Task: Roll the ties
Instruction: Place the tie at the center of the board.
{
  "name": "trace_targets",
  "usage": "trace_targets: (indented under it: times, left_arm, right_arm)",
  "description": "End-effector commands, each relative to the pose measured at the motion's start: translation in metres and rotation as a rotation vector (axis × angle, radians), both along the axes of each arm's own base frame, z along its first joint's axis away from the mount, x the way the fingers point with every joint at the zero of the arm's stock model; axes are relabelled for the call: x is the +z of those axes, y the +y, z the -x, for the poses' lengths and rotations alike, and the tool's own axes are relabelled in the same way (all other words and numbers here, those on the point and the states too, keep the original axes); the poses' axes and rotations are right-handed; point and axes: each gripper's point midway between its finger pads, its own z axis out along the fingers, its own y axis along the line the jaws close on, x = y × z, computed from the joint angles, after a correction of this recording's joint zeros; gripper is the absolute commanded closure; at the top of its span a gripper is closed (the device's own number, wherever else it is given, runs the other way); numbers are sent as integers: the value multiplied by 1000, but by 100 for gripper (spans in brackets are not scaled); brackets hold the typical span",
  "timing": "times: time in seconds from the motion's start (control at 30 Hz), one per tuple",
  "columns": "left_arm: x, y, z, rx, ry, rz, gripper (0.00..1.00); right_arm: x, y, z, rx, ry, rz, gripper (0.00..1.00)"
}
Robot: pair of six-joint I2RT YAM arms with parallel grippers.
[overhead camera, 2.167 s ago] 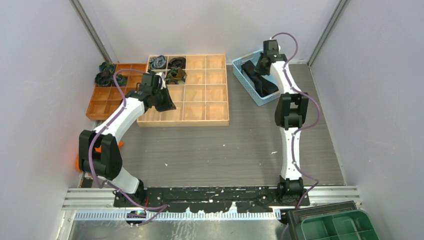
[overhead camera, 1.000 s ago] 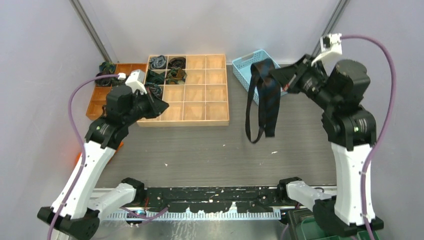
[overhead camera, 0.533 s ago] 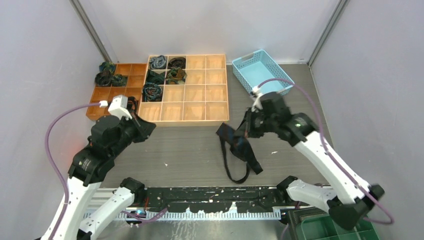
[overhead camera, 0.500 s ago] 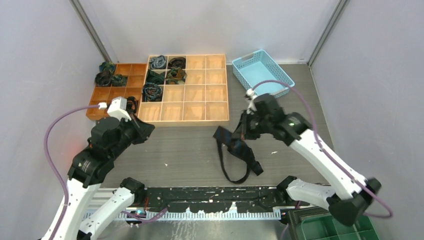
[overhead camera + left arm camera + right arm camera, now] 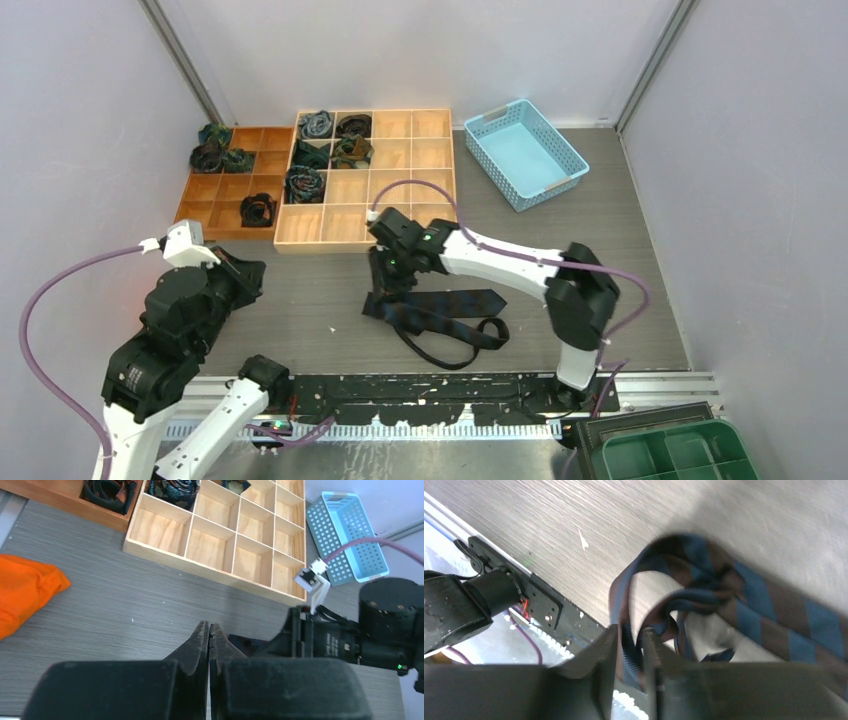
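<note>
A dark tie with blue and brown stripes (image 5: 447, 312) lies bunched on the grey table in front of the wooden tray. My right gripper (image 5: 385, 288) sits at its left end, opening around a fold of the tie (image 5: 724, 600); the right wrist view shows fabric between the fingers (image 5: 630, 650). My left gripper (image 5: 245, 280) is shut and empty above the table's left side; in the left wrist view its fingertips (image 5: 208, 630) touch each other. Several rolled ties (image 5: 304, 183) sit in cells of the light wooden tray (image 5: 405, 215) and the orange tray (image 5: 215, 210).
An empty blue basket (image 5: 524, 152) stands at the back right. An orange object (image 5: 25, 592) lies at the table's left edge. A green bin (image 5: 668, 452) sits off the table's front right corner. A black rail (image 5: 420, 390) runs along the near edge.
My right gripper lifted the tie out of the blue basket, carried it left and lowered it onto the table. My left arm pulled back from the trays toward the near left.
</note>
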Motion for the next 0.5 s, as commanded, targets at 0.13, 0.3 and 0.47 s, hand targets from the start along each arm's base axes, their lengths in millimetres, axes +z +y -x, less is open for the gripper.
trace_targets:
  times: [0.13,0.3,0.47]
  left_arm:
    - [3,16,3,58,-17,-42,100]
    - [-12,-9,-10,-42,23,-32,100]
    - [-38,-50,-28,-180,75,46,100]
  right_arm:
    - [48,34,-49,-10,-235,-53,20]
    - [68,-21,-58,-96,-358,62,17]
    - [61,-108,-52,-270,-416,231,18]
